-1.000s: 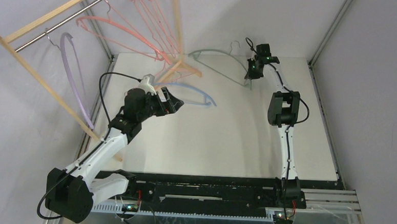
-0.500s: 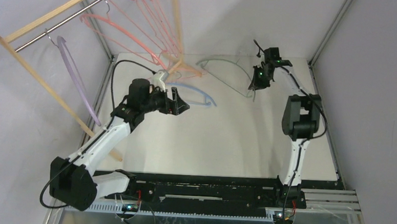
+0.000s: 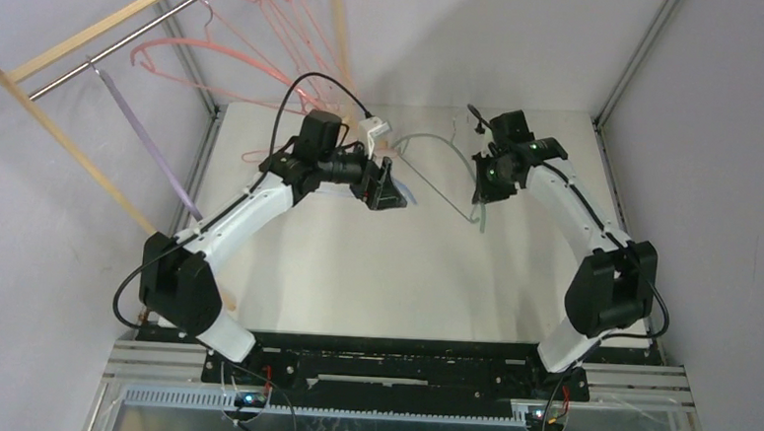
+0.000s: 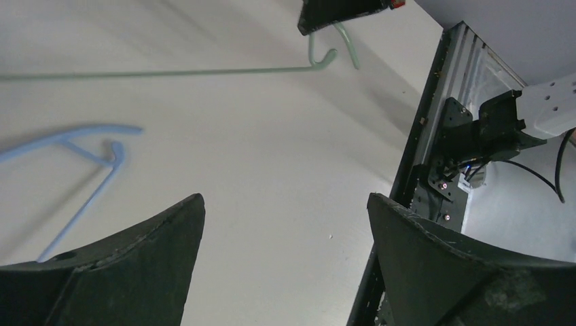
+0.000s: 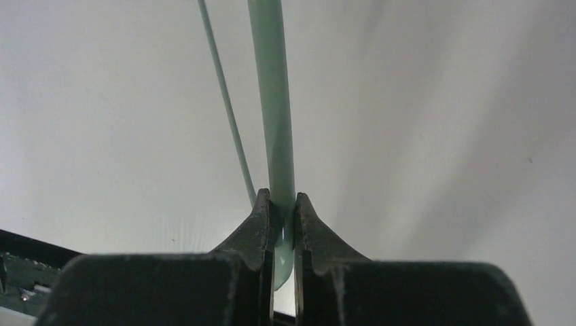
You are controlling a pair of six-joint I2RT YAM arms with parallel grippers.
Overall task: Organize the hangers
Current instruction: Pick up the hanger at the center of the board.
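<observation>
While the right end effector (image 5: 282,204) pinches one end of the thick curved pale-green plastic hanger (image 5: 275,102), holding that end over the white table (image 3: 404,276) at twelve o'clock, probably bound for the wooden rack (image 3: 71,46) at ten o'clock, the left end effector (image 4: 285,210) hangs spread wide near the curved light-blue hanger (image 4: 81,136), seemingly poised to grasp.

A white tabletop (image 3: 404,276) is seen inside a pale-walled enclosure. A light wooden rack frame (image 3: 92,25) is set up over the far left corner, with one leg brought down at the left edge and another near the far edge. A metal rod (image 3: 131,36) is carried just beside the frame's top beam, parallel to it. Aluminium posts (image 3: 635,61) are fixed at the far corners. Along the near edge a black rail (image 3: 400,357) is mounted, with a slotted pale strip (image 3: 398,406) just in front of it.
</observation>
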